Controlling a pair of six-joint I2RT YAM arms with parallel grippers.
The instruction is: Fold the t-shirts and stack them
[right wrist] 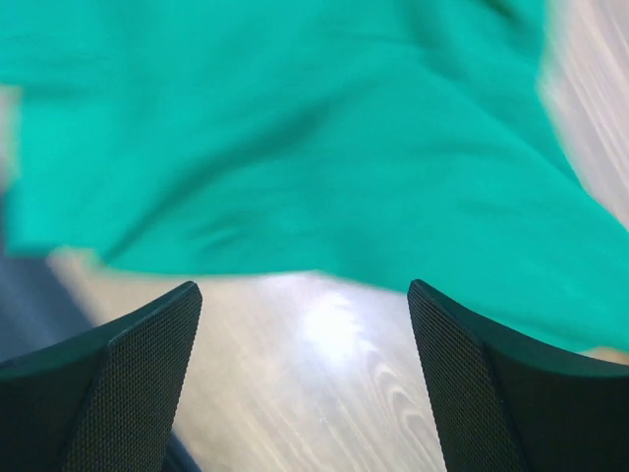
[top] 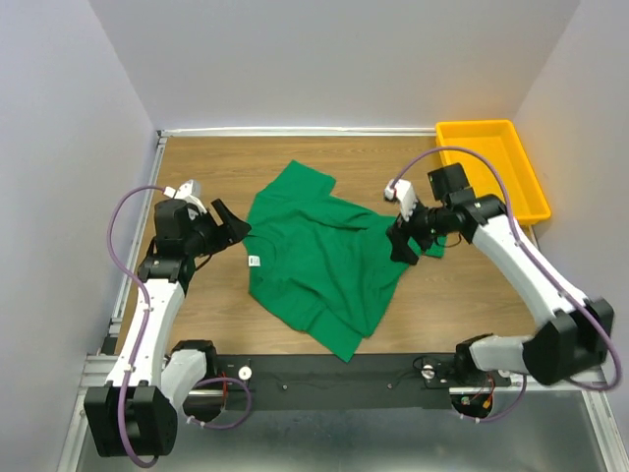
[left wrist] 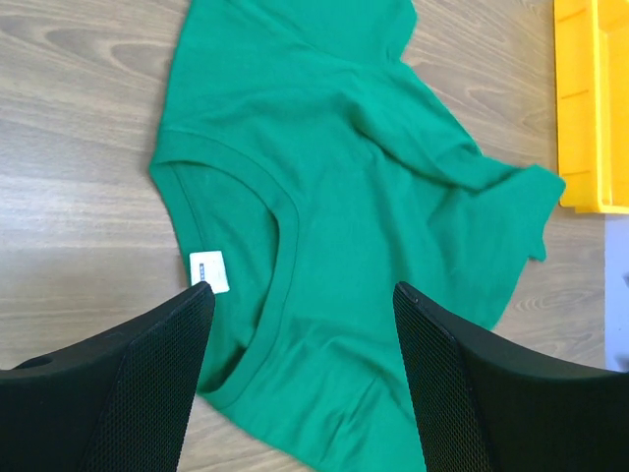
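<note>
Black mesh-faced left fingers (left wrist: pixel 138 383) fill the bottom of the left wrist view. They stand wide apart and hold nothing. Between their tips I see the collar (left wrist: pixel 285 246) of the green t-shirt (left wrist: pixel 373 197) and, close to one tip, a white label (left wrist: pixel 208 270). The right fingers (right wrist: pixel 128 383) are also apart and empty. Under them is bare wood of the desk (right wrist: pixel 334 393), and the hem of the cloth begins just ahead of them.

From above, the t-shirt (top: pixel 314 256) lies alone in the middle of the desk (top: pixel 216 315), spread but crumpled, with one corner hanging toward the near edge. The left fingers (top: pixel 228 224) hover beside its collar side, the right fingers (top: pixel 403 246) at its opposite side. A yellow bin (top: pixel 486 162) stands in the far right corner.

I judge the cloth to be light, soft and limp. It will sag and wrinkle if it is lifted at one point, so each arm should pinch a single layer at an edge or a shoulder seam, not the loose middle.

Only the top view shows the whole outline and both arms together. The left wrist view gives the collar and the label sharply, and the folds near the sleeve. The right wrist view is blurred, so I cannot tell which part of the shirt it faces.
</note>
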